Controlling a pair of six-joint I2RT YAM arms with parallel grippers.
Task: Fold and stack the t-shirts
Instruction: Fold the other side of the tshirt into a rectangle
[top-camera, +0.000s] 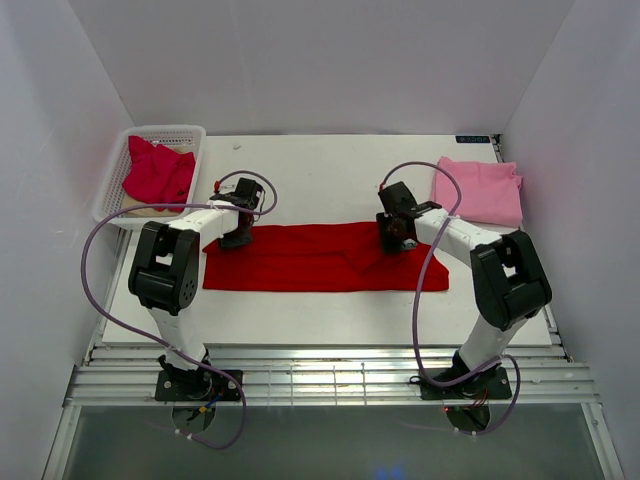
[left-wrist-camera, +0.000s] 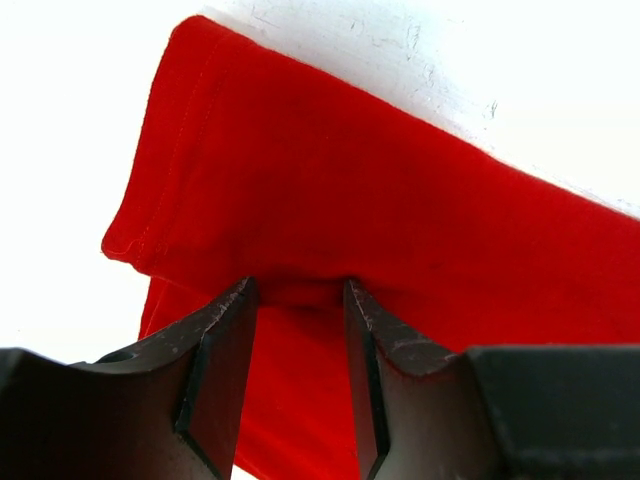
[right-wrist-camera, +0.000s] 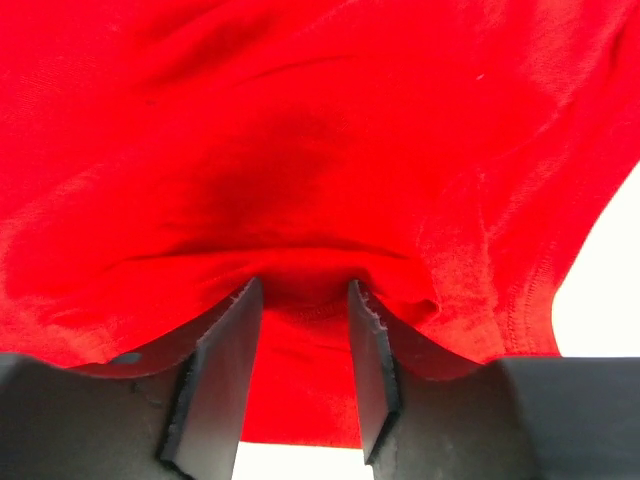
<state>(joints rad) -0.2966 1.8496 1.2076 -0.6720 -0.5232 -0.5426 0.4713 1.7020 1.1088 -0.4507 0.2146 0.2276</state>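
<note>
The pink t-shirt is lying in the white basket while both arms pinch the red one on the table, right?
Not quite. In the top view the pink t-shirt lies folded on the table, far right; the white basket holds a crimson t-shirt. The left gripper and right gripper do pinch the red t-shirt.

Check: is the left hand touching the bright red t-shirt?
Touching. Left wrist view shows the left hand pinching a raised fold of the red t-shirt.

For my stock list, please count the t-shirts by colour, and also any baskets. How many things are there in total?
bright red t-shirt: 1
light pink t-shirt: 1
crimson t-shirt: 1
tan t-shirt: 1
white basket: 1
Total: 5
</note>
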